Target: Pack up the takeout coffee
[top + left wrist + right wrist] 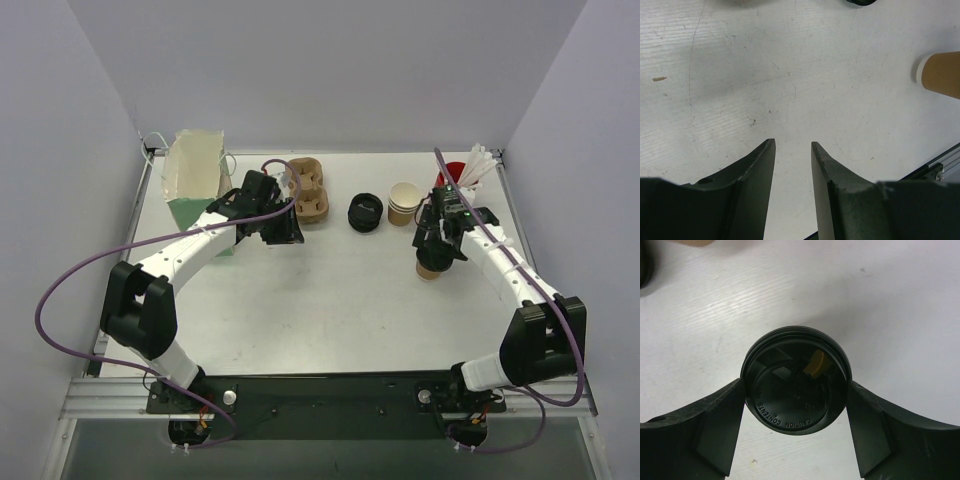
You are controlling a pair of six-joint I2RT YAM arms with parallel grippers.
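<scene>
R gripper (796,390) is gripping the takeout coffee (430,268), w/ both fingers (725,425) pressing on opp sides of its black lid and the lid facing up at the wrist cam. Cup is sitting on the R side of the table (330,290), just in front of the stack of tan cups (404,203). Can't tell if its base is touching the surface. Red cup (462,172) w/ white sticks is standing behind them in the far R corner.

L gripper (792,145) is hovering w/ a narrow gap, nothing btwn the fingers, bare table under it. In the top view it's hanging just in front of the cup carrier (310,195), w/ the paper bag (195,178) standing open to its L. Black lids (365,213) are lying btwn carrier and tan cups.
</scene>
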